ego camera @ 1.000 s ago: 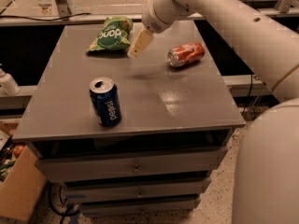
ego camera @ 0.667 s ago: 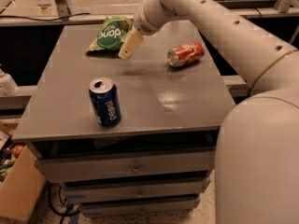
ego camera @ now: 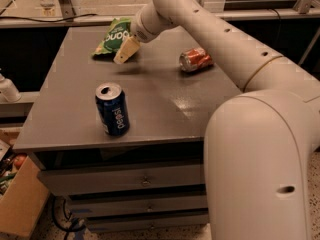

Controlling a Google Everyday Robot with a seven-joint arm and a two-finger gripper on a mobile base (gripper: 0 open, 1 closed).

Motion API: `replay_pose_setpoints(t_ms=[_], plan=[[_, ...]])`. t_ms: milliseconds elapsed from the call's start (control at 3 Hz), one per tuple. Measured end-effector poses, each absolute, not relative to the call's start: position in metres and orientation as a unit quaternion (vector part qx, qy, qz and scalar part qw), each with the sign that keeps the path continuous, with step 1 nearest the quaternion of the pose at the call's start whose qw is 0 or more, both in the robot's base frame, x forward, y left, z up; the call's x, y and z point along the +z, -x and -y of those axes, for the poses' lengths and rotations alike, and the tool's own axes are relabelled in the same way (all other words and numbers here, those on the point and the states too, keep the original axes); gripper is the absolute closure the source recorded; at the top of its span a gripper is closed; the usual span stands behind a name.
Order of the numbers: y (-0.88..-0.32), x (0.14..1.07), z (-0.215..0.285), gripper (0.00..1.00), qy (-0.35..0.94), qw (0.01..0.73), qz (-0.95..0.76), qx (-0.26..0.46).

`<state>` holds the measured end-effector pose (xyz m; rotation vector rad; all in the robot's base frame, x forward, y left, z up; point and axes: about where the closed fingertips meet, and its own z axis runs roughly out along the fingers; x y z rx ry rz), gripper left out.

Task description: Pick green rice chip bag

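The green rice chip bag (ego camera: 113, 37) lies at the far left of the grey cabinet top (ego camera: 150, 99), light green with a dark green round patch and white letters. My gripper (ego camera: 125, 52) reaches in from the right and hangs just above the top, right beside the bag's near right edge, partly overlapping it in view. The white arm stretches back across the top to my body at the right.
A blue soda can (ego camera: 112, 108) stands upright near the front left of the top. An orange soda can (ego camera: 195, 59) lies on its side at the right. A cardboard box (ego camera: 20, 204) sits on the floor at the lower left.
My gripper has moved left and slightly nearer, closing on the chip bag's right side. The bag and both cans have not moved.
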<state>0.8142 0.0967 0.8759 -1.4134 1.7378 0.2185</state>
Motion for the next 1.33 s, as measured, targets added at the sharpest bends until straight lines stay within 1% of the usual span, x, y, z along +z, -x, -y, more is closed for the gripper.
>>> replay_pose_setpoints(t_ms=[333,667,1333], plan=[[-0.8245,0.8604,-0.1012,0.0,0.551,0.427,-0.711,0.094],[-0.829,0.8534,-0.103,0.17,0.538,0.431,-0.718,0.092],[-0.827,0.8554,-0.1026,0.64,0.528,0.438,-0.722,0.086]])
